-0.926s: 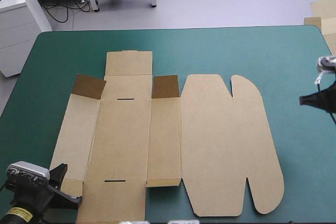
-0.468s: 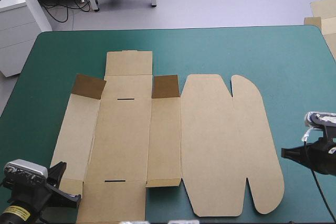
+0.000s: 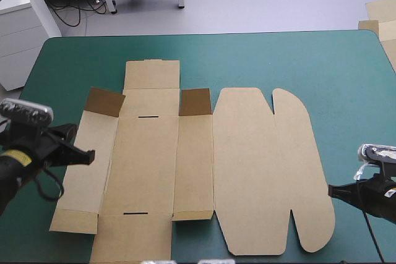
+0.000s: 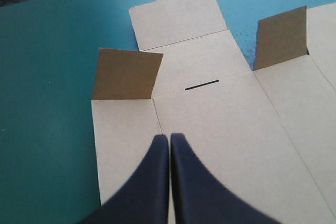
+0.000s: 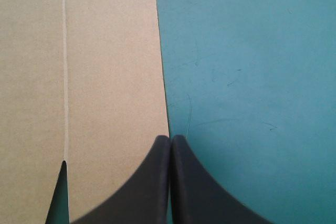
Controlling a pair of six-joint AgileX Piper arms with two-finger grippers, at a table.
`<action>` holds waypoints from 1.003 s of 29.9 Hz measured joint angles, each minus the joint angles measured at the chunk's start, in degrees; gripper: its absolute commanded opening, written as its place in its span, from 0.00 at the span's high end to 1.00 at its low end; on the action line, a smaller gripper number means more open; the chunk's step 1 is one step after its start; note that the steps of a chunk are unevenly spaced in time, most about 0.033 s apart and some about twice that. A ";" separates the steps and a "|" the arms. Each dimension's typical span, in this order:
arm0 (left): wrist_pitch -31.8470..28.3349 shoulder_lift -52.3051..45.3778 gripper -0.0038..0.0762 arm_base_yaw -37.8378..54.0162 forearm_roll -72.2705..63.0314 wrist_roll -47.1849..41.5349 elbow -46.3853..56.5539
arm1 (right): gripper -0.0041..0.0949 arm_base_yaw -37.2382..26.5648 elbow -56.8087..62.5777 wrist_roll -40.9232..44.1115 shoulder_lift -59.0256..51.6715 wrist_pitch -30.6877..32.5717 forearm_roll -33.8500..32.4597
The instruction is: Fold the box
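**High view.**
- Box (image 3: 185, 165): one cut sheet of brown board, lying flat on the teal-green desk (image 3: 278, 60), left of centre. The rounded lid panel reaches toward the right.
- Flaps (image 3: 104, 101): two small ones by the far end of the side panels, raised, their darker inner faces showing.
- Left claw (image 3: 86, 154): clenched to a point, holding nothing. Its tip is over the box's left side panel; it is well above the board.
- Right claw (image 3: 333, 191): clenched, holding nothing. Its tip is at the lid panel's right edge, near the front corner.
- Spare board (image 3: 380, 17): pieces beyond the desk's far right corner.

**Left wrist view.**
- Left claw (image 4: 169, 139): the black fingers meet in one arch with nothing between them.
- Box (image 4: 236, 129): spread under and ahead of the claw. The tip is just beside the fold between the side panel and the middle panel.
- Slot (image 4: 202, 84): a thin dark slit ahead of the tip.
- Flaps (image 4: 126, 74): standing up on either side of the slot.
- Desk (image 4: 47, 77): bare cover beside the sheet.

**Right wrist view.**
- Right claw (image 5: 170, 139): the fingers are pressed together and empty.
- Box (image 5: 105, 66): its straight edge runs directly ahead from the tip.
- Desk (image 5: 252, 66): bare on the other side of that edge.
- Crease (image 5: 64, 66): a pale line across the board, ending in a narrow cut (image 5: 63, 182).
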 measured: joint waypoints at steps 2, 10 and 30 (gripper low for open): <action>-0.14 4.70 0.96 0.00 1.07 -0.36 -2.80 | 0.98 0.00 0.00 0.00 0.00 0.01 0.00; 0.19 19.76 0.96 10.70 3.51 -1.03 -13.99 | 0.98 0.00 0.00 0.00 0.00 0.01 0.17; 17.56 26.90 0.96 45.34 -16.92 12.20 -15.88 | 0.98 2.82 0.00 0.18 0.00 -0.87 0.17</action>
